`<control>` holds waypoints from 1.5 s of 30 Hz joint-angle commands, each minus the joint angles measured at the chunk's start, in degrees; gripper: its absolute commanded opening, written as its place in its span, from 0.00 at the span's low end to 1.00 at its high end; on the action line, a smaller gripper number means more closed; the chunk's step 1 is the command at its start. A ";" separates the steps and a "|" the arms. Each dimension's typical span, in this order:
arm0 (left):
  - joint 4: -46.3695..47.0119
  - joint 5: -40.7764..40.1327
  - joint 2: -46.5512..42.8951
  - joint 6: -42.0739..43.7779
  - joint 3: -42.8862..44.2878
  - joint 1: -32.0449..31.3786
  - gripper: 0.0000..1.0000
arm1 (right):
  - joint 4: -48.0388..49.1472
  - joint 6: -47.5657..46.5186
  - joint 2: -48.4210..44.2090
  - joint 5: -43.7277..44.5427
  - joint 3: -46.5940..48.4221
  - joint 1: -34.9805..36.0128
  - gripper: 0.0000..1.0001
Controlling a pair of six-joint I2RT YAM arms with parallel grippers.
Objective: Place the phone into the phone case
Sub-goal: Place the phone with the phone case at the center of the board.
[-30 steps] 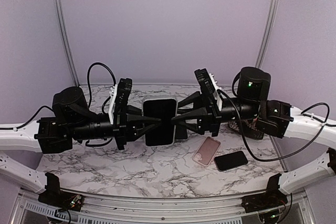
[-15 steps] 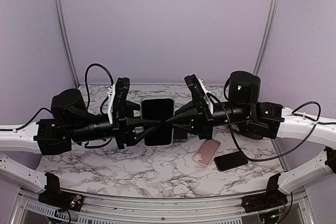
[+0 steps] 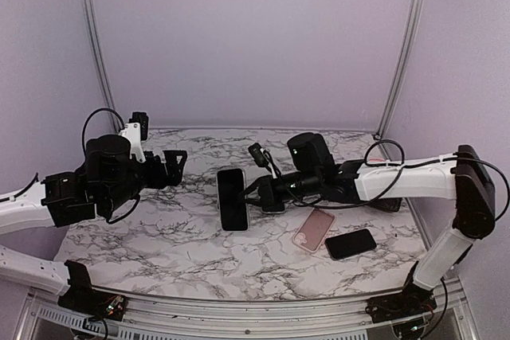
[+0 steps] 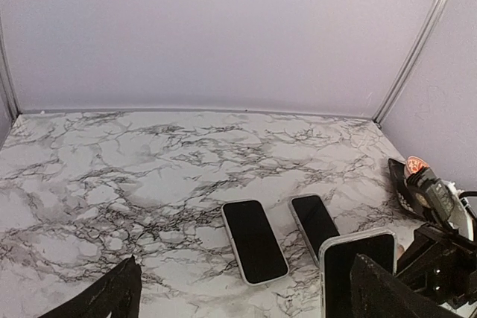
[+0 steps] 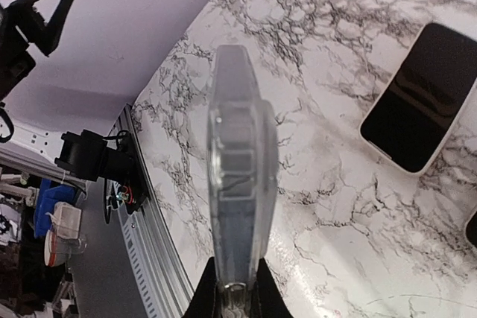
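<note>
R arm reaches low across marble table [image 3: 159, 252] twd centre. I read right gripper [image 3: 253, 194] as clamped on the rim of clear phone case [image 5: 237, 154], phone [image 3: 233, 201] inside, held on edge, screen up twd top cam. L arm sits folded at left, well apart. Left gripper [image 3: 174, 166] fingers spread wide, holding nothing. Pink-cased phone [image 3: 313, 228] & black phone [image 3: 351, 243] lie flat nr R forearm.

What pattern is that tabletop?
The tabletop is white marble with dark grey veins, clearest in the left wrist view.
</note>
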 commanded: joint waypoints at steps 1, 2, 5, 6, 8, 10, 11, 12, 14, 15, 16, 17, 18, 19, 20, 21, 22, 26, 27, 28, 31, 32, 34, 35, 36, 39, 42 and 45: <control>-6.01 -0.93 -2.80 -5.75 -2.26 1.06 0.99 | 10.52 16.03 5.07 -5.06 1.85 0.23 0.00; -5.98 -0.59 -2.81 -5.71 -2.60 1.14 0.99 | 12.21 17.73 6.63 -5.95 1.59 0.24 0.00; -5.92 0.60 -2.52 -5.08 -3.11 1.25 0.99 | 12.08 19.97 10.44 -6.92 1.75 0.27 0.00; -5.96 0.80 -2.40 -4.94 -3.27 1.25 0.99 | 12.83 20.41 11.12 -6.88 1.26 0.27 0.00; -5.80 0.92 -2.22 -4.68 -3.54 1.33 0.99 | 15.79 21.51 12.66 -7.61 0.29 0.24 0.00; -5.41 0.93 -1.96 -4.37 -3.80 1.38 0.99 | 16.46 22.53 14.81 -8.28 1.14 0.21 0.00; -5.17 0.99 -1.78 -4.26 -3.87 1.42 0.99 | 16.95 23.04 16.19 -8.86 1.66 0.18 0.00; -4.97 1.01 -1.59 -4.15 -3.81 1.47 0.99 | 18.05 23.85 17.27 -9.81 1.97 0.23 0.00; -4.71 1.05 -1.34 -3.91 -3.82 1.51 0.99 | 20.29 25.74 19.01 -11.07 1.71 0.19 0.00; -4.64 1.02 -1.27 -3.82 -3.83 1.59 0.99 | 20.22 25.87 19.43 -11.07 1.59 0.18 0.00; -4.61 1.01 -1.28 -3.77 -3.89 1.60 0.99 | 19.21 25.31 19.67 -10.81 1.54 0.15 0.00; -4.60 1.01 -1.31 -3.77 -3.91 1.67 0.99 | 18.31 24.78 19.72 -10.45 1.39 0.15 0.00; -4.53 0.96 -1.38 -3.65 -3.95 1.69 0.99 | 17.76 24.55 19.73 -10.17 1.07 0.15 0.00; -4.47 0.93 -1.40 -3.56 -4.07 1.76 0.99 | 17.63 24.48 19.98 -10.10 0.80 0.07 0.00; -4.35 0.93 -1.41 -3.36 -4.08 1.84 0.99 | 17.35 24.47 20.54 -10.17 0.76 -0.03 0.00; -4.34 0.93 -1.38 -3.19 -4.15 1.90 0.99 | 16.96 24.46 21.30 -10.40 0.98 -0.09 0.00; -4.41 1.00 -1.40 -3.08 -4.18 1.95 0.99 | 16.82 24.65 22.07 -10.74 1.07 -0.11 0.00; -4.38 1.19 -1.30 -3.15 -4.05 2.13 0.99 | 16.47 26.25 23.31 -9.65 0.04 -0.50 0.00; -4.39 1.19 -1.31 -3.15 -4.06 2.19 0.99 | 15.83 26.15 23.20 -9.02 -0.07 -0.61 0.03; -4.37 1.19 -1.31 -3.09 -4.09 2.21 0.99 | 14.30 25.65 23.16 -8.20 0.13 -0.75 0.07; -4.37 1.19 -1.08 -2.76 -4.01 2.37 0.99 | 8.48 22.45 23.11 -5.64 1.68 -0.73 0.13; -4.39 1.19 -1.01 -2.72 -3.96 2.43 0.99 | 7.14 21.79 23.10 -4.82 1.95 -0.73 0.16; -4.35 1.19 -0.82 -2.71 -3.89 2.48 0.99 | 5.06 21.21 23.05 -3.74 1.90 -0.82 0.21; -4.34 1.19 -0.69 -2.76 -3.92 2.56 0.99 | 4.18 20.93 22.95 -3.30 1.87 -0.86 0.22; -4.33 1.19 -0.62 -2.84 -3.90 2.57 0.99 | 3.52 20.45 22.77 -2.84 1.65 -0.83 0.24; -4.32 1.21 -0.40 -2.80 -4.06 2.64 0.99 | 1.04 18.48 22.52 -1.02 2.15 -0.90 0.29; -4.25 1.43 -0.35 -2.89 -4.33 2.68 0.99 | -2.81 15.75 22.36 1.17 4.46 -0.91 0.34; -4.25 1.63 -0.42 -2.84 -4.61 2.74 0.99 | -8.19 13.49 21.10 3.97 5.62 -0.91 0.42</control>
